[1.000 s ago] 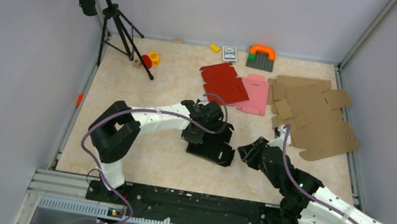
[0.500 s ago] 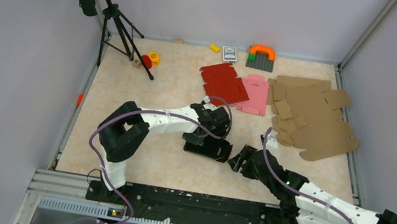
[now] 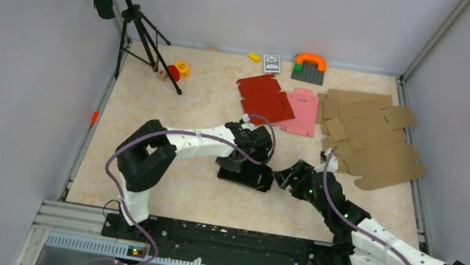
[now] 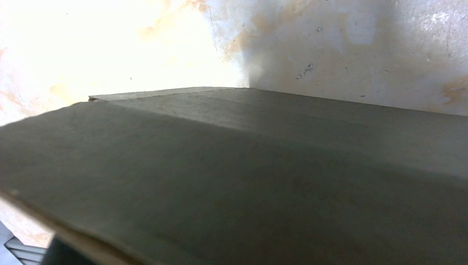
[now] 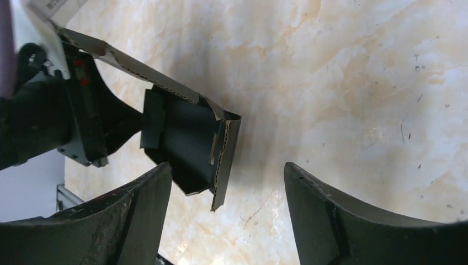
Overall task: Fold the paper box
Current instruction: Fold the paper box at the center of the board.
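- Centrally on the marbled beige surface (image 3: 169, 122) lies the paper box (image 3: 257, 177), a black die-cut piece partly folded, with at least one wall standing up from its base.
- The left gripper (image 3: 242, 162) sits on the far-left part of the box with its fingers pressed together on a black panel. That panel fills about the lower two-thirds of the left wrist view, with its edge and a fold line visible.
- In the right wrist view, the right gripper (image 5: 226, 171) has its fingers (image 5: 138, 221) spread well apart, holding nothing.
- A raised corner of the box, showing the pale cut edge of the cardboard, stands in the gap between those fingers, closer to the one on the left of the view. Whether that finger touches the box I cannot tell.
- From above, the right arm reaches in from the near right and its gripper ends just beside the box's right edge. The left arm comes in from the near left, so the two meet over the box.
- Farther back, well apart from the box, a red cardboard blank (image 3: 264, 98) lies flat with a pink cardboard blank (image 3: 301, 111) touching its right side.
- Right of those, a pile of brown cardboard blanks (image 3: 370, 140) spreads toward the right wall.
- Along the back edge sit small items — a yellow block (image 3: 254, 56), a card pack (image 3: 271, 63) and an orange arch (image 3: 310, 60) on a dark plate.
- A black tripod (image 3: 139, 25) stands at the back left.
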`<state>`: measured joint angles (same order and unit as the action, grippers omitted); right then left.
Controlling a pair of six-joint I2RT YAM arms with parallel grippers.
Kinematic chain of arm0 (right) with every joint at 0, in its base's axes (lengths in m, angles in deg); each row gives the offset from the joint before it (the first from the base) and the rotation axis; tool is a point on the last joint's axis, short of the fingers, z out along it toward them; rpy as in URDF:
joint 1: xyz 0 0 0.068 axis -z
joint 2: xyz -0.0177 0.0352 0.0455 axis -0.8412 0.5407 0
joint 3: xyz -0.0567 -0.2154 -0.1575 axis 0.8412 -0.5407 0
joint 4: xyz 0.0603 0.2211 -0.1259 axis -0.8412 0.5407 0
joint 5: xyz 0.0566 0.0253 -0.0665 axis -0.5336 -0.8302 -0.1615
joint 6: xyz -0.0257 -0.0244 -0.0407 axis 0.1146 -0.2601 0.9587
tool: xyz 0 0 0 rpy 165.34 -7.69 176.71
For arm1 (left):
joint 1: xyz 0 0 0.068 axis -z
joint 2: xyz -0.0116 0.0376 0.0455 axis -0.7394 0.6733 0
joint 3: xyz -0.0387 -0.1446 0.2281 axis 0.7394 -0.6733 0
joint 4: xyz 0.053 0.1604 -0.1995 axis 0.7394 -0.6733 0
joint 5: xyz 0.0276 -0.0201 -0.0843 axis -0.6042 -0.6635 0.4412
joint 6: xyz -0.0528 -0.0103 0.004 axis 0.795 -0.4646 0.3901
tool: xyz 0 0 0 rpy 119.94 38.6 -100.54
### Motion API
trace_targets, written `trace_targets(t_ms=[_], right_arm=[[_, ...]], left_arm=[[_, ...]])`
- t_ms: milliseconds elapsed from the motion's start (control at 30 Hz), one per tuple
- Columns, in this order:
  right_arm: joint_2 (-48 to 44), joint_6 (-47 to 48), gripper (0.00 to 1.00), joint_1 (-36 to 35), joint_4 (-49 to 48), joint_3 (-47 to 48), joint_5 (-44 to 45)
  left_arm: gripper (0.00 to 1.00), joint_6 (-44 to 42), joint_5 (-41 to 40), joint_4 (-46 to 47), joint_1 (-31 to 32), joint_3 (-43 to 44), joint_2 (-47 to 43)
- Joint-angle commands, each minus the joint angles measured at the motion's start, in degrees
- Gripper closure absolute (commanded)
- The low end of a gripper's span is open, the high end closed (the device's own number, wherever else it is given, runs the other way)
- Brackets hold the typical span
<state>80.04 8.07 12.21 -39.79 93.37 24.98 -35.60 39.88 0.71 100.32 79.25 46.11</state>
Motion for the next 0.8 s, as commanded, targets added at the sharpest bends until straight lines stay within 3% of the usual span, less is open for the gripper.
trace_targets(t_ms=[0, 267, 500, 767], right_arm=[[6.0, 3.8, 0.26, 1.9, -3.8, 3.7, -5.3], [19.5, 3.4, 0.42, 2.1, -8.8, 6.2, -10.0], [24.5, 3.8, 0.67, 2.2, -9.3, 6.9, -10.5], [26.6, 4.5, 0.75, 2.2, -9.3, 6.8, -10.6]], left_arm=[[1.0, -0.4, 3.5, 1.3, -0.1, -1.7, -1.0], [1.0, -0.4, 5.3, 2.4, -0.5, -2.3, -3.3], [0.95, -0.4, 7.0, 4.0, -1.6, -4.2, -5.1], [0.76, 0.0, 12.1, 7.8, -4.3, -8.2, -6.6]])
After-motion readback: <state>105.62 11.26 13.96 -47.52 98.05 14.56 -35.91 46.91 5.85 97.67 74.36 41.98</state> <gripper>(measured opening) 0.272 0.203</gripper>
